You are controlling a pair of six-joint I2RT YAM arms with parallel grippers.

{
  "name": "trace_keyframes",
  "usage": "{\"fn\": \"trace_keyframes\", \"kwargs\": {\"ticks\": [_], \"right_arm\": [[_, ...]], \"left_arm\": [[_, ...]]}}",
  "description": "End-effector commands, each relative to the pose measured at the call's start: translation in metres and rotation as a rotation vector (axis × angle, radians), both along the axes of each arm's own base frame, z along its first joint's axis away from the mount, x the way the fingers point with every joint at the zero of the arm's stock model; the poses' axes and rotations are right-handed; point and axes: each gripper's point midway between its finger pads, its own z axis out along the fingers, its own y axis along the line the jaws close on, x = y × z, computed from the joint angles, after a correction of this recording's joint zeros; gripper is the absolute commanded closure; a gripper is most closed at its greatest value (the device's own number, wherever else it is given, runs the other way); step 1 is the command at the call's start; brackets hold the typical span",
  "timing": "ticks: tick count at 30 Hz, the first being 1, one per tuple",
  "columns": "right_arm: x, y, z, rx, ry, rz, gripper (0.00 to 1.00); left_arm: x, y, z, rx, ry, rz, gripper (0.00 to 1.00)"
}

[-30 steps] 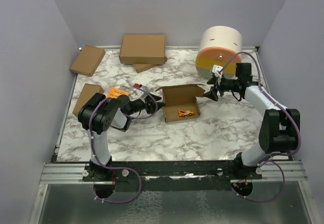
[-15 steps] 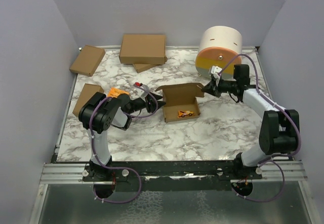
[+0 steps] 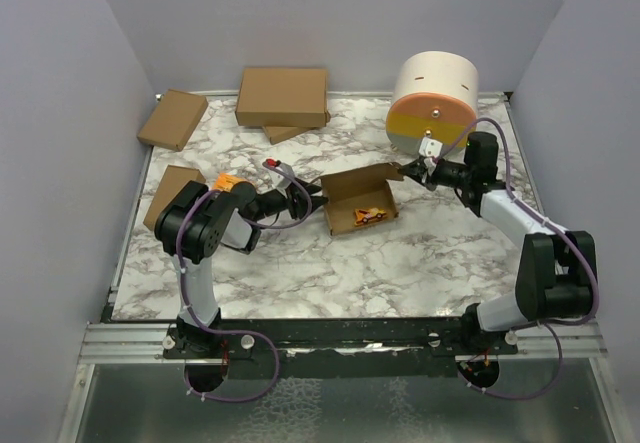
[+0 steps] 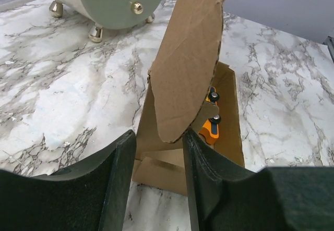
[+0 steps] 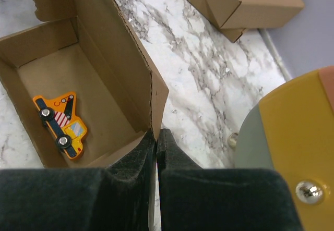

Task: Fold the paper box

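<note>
The paper box (image 3: 352,185) is a small brown carton, open-topped, in the middle of the table. An orange toy truck (image 3: 370,215) lies inside it. My right gripper (image 3: 412,170) is shut on the corner of its raised lid flap (image 5: 128,59); in the right wrist view the fingertips (image 5: 156,137) pinch the cardboard edge beside the truck (image 5: 60,124). My left gripper (image 3: 312,203) is at the box's left end, open. In the left wrist view its fingers (image 4: 122,158) straddle the near end wall (image 4: 156,171), and the lid's rounded side flap (image 4: 190,59) hangs just ahead.
A round white, orange and grey container (image 3: 432,98) on small feet stands at the back right, close behind my right gripper. Larger brown cartons (image 3: 282,96) sit at the back, and others (image 3: 173,118) along the left edge. An orange booklet (image 3: 228,180) lies under my left arm.
My right gripper has shut on the lid's corner. The lid now stands raised over the box, which has turned a little. The left gripper has stayed in place.
</note>
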Motion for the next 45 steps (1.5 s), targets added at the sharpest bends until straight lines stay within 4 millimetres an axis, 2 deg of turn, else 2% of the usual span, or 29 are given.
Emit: {"fn": "trace_keyframes", "kwargs": {"ticks": [1,6,12,16,22,30,36,45], "right_arm": [[0.011,0.013,0.019,0.013,-0.162,0.104,0.99],[0.017,0.018,0.017,0.031,-0.154,0.146,0.99],[0.023,0.02,0.015,0.047,-0.082,0.106,0.99],[0.02,0.024,0.01,0.051,-0.012,0.055,0.99],[0.011,0.031,0.001,0.045,0.003,-0.004,0.99],[0.02,0.037,-0.006,0.061,0.043,-0.16,0.99],[0.027,0.033,0.001,0.101,0.046,-0.28,0.99],[0.024,0.035,0.002,0.151,0.026,-0.415,0.99]], "left_arm": [[0.003,0.004,0.044,-0.076,-0.231,-0.016,0.57],[0.006,0.004,0.041,-0.066,-0.243,-0.031,0.57],[0.005,0.001,0.04,-0.068,-0.237,-0.059,0.62],[0.004,0.001,0.037,-0.065,-0.226,-0.062,0.63],[0.004,-0.002,0.037,-0.071,-0.215,-0.077,0.65],[-0.003,-0.005,0.037,-0.07,-0.209,-0.099,0.65],[-0.009,-0.004,0.038,-0.069,-0.208,-0.1,0.65],[-0.022,0.0,0.042,-0.067,-0.206,-0.096,0.64]]}}
